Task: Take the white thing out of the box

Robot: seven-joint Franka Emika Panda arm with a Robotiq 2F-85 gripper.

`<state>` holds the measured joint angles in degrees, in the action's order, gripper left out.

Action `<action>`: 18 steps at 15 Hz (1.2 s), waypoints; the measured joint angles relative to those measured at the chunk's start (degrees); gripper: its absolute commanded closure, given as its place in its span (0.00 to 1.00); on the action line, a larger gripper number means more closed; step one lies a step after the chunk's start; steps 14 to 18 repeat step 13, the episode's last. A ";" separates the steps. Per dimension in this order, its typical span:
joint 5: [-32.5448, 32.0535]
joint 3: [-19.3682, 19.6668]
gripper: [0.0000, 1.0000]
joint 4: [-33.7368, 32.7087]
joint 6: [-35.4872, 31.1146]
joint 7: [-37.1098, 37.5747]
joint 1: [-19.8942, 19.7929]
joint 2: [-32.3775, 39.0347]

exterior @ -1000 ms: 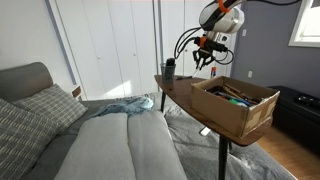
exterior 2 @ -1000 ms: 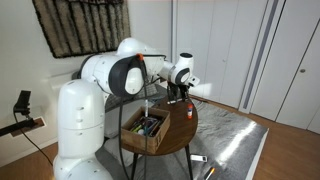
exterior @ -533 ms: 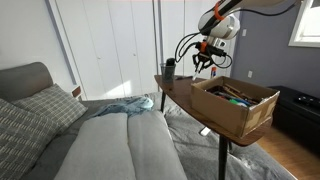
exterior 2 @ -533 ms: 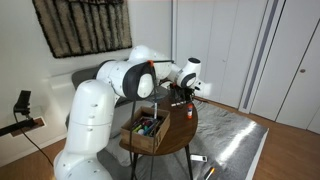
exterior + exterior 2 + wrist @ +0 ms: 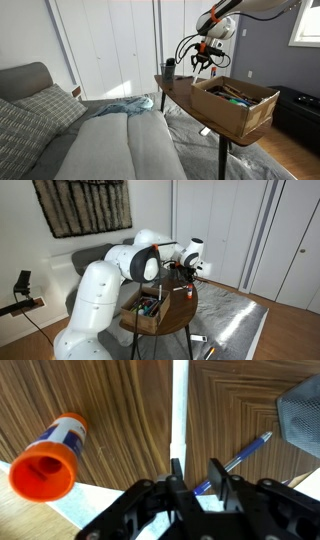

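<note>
In the wrist view the white thing (image 5: 180, 410), a narrow white stick, sticks out from my gripper's fingers above the wooden table (image 5: 120, 400), running from the top edge down to my left finger. My gripper (image 5: 198, 472) is partly open around its end, and wood shows between the fingers. In both exterior views the gripper (image 5: 203, 62) (image 5: 179, 274) hovers over the table's far part, beside the brown cardboard box (image 5: 235, 108) (image 5: 146, 311). The white thing can be made out there, just below the fingers.
An orange-capped glue stick (image 5: 50, 455) and a blue pen (image 5: 242, 454) lie on the table near the gripper. A dark cup (image 5: 170, 68) (image 5: 300, 405) stands on the table. The box holds green and blue items. A grey sofa (image 5: 90, 140) is beside the table.
The arm has shifted a little, with its upper links swinging down. The gripper stays over the same part of the table, slightly lower.
</note>
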<state>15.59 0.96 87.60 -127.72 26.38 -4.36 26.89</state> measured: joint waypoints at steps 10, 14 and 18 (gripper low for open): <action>-4.47 0.65 0.00 2.92 -2.01 -0.02 3.83 -11.11; -8.24 0.62 0.00 6.75 -4.48 0.29 6.41 -18.05; -8.24 0.62 0.00 6.75 -4.48 0.29 6.41 -18.05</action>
